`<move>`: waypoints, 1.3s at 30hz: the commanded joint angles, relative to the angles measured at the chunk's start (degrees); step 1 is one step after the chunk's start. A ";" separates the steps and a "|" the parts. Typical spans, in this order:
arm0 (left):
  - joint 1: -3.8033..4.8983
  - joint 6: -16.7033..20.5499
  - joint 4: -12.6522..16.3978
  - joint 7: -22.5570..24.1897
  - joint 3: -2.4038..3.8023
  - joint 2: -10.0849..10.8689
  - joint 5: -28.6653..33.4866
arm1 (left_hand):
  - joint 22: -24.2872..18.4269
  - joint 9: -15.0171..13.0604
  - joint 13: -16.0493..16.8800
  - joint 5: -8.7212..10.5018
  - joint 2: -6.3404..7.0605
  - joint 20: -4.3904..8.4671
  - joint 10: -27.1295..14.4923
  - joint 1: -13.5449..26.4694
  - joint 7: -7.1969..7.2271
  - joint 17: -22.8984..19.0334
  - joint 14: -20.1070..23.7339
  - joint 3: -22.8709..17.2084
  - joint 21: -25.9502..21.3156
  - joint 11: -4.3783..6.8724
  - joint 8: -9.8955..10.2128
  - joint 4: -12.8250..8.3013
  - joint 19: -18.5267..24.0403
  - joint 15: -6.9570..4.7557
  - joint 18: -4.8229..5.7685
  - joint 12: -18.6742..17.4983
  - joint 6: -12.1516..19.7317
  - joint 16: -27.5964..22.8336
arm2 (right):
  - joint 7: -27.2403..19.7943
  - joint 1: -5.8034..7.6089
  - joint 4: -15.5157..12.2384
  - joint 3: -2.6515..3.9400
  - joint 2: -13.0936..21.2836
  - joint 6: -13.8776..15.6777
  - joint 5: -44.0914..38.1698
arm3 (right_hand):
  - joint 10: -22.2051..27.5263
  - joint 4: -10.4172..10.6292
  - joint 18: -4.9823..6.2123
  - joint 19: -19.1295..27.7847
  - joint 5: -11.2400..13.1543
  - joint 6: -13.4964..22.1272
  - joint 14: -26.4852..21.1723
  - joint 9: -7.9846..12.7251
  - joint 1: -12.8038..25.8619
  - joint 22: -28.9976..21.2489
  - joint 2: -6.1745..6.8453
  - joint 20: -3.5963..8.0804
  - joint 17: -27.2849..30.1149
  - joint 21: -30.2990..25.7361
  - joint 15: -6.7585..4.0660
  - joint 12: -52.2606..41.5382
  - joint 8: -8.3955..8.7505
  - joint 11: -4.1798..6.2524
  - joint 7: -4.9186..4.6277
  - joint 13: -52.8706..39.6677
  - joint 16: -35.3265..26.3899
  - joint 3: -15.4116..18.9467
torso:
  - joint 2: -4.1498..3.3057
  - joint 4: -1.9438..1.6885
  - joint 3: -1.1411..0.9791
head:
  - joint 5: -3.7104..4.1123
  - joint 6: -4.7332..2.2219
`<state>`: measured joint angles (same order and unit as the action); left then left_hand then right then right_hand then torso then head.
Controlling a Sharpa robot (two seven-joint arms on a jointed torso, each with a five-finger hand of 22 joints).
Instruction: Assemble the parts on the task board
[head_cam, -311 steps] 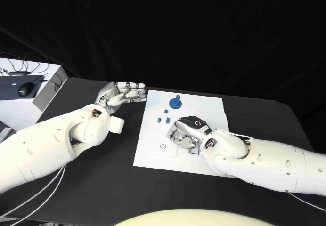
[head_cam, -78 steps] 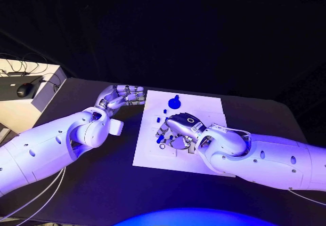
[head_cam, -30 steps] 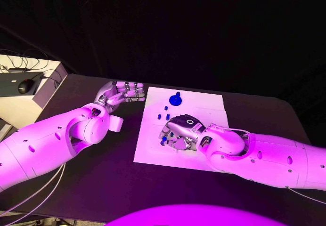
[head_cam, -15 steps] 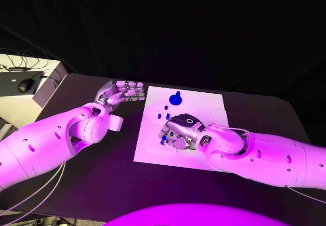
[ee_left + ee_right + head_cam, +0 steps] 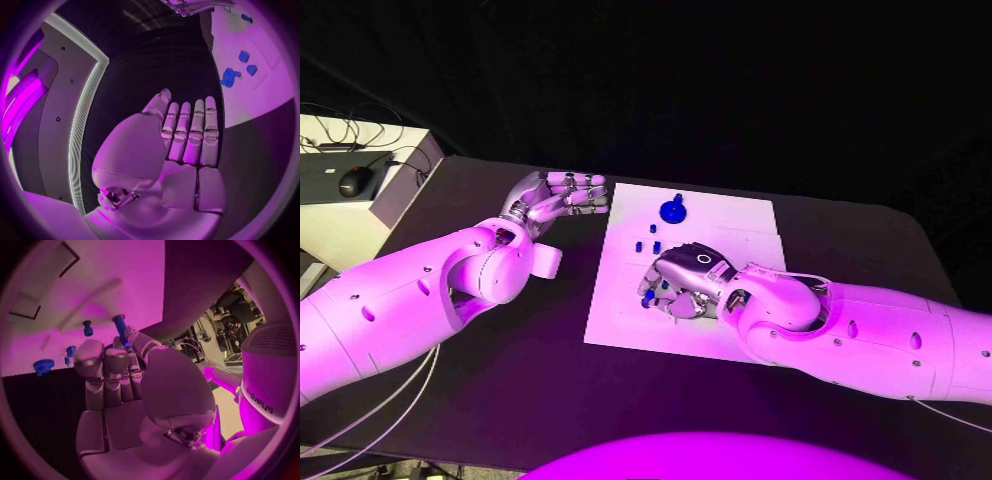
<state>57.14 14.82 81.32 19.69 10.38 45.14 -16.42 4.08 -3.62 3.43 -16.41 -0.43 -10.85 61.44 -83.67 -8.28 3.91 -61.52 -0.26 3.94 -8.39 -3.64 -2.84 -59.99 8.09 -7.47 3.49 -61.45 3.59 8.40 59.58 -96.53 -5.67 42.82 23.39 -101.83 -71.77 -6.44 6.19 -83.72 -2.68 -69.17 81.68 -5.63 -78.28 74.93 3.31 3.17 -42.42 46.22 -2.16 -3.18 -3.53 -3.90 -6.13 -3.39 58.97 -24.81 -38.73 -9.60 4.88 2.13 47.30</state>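
blue peg sits pinched in the right hand over the white task board; blue gear lies near its far edge. left hand hovers beside the board, fingers curled, holding nothing.

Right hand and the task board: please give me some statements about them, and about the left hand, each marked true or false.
1. The right hand holds a blue peg in its fingers. True.
2. The left hand rests on top of the task board. False: it is over the black table, beside the board's edge.
3. A blue gear lies on the far part of the board, apart from both hands. True.
4. The left hand holds a blue part. False: it holds nothing.
5. The right hand is over the board. True.
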 commanded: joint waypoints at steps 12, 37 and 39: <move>-0.02 -0.77 0.04 0.40 0.05 -0.16 0.08 | -0.03 0.09 -0.07 -0.14 0.14 0.01 0.42 0.24 -0.32 -0.03 -0.15 -0.43 0.14 -0.06 0.13 -0.04 -0.23 -0.14 -0.98 -0.07 0.00 -0.11 | 0.40 -0.73 -0.37 -0.36 0.57 -2.19 -0.52 | -1.30 -0.32 0.78 -3.76 -0.44 -0.17 -0.18 -0.07 -1.69 5.12 -2.26 0.16 -0.02 -0.13 0.01 -0.29 -0.19 0.96 -0.23 -0.07 0.27 -0.29 | -0.01 0.01 0.02 | 0.02 -0.14; -0.01 -0.98 0.06 0.08 0.04 0.02 0.08 | -0.04 0.09 -0.06 -0.10 0.18 -0.03 0.35 0.31 -0.35 -0.03 -0.08 -0.34 0.13 -0.09 0.14 0.06 -0.18 -0.11 -0.98 -0.07 0.08 -0.11 | -1.54 -0.73 -0.74 -0.39 1.35 2.53 2.20 | 14.04 13.76 4.54 -3.25 -6.74 10.43 -0.27 1.76 -4.29 -3.30 7.34 -2.43 2.51 -13.93 2.51 -0.70 -0.04 -2.85 -0.11 0.01 -4.27 21.53 | 0.01 0.03 -0.02 | 0.30 -0.22; -0.01 -0.99 0.06 0.08 0.04 0.05 0.08 | -0.04 0.09 -0.06 -0.10 0.18 -0.03 0.35 0.31 -0.35 -0.03 -0.08 -0.34 0.13 -0.09 0.14 0.06 -0.18 -0.11 -0.98 -0.07 0.08 -0.11 | -1.66 -0.72 -1.31 -0.38 2.04 3.71 2.44 | 14.06 13.77 4.53 -3.26 -6.76 10.44 -0.26 1.77 -4.34 -3.33 7.32 -2.43 2.51 -13.88 2.52 -0.69 -0.04 -2.86 -0.03 0.01 -4.26 21.49 | -0.01 0.04 -0.04 | 0.37 -0.37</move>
<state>57.13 14.75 81.28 19.51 10.38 45.22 -16.42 4.08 -3.62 3.43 -16.41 -0.43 -10.85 61.44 -83.67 -8.28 3.91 -61.52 -0.25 3.94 -8.39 -3.64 -2.85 -59.99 8.09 -7.48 3.49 -61.44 3.59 7.94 58.88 -97.46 -6.07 44.58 24.63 -100.23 -58.03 7.06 9.30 -83.99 -9.22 -58.98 81.38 -3.84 -82.13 71.64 10.65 1.19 -39.86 32.25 -0.19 -3.88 -3.56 -6.76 -6.30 -3.46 54.74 -3.20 -38.72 -9.59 4.89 2.42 47.07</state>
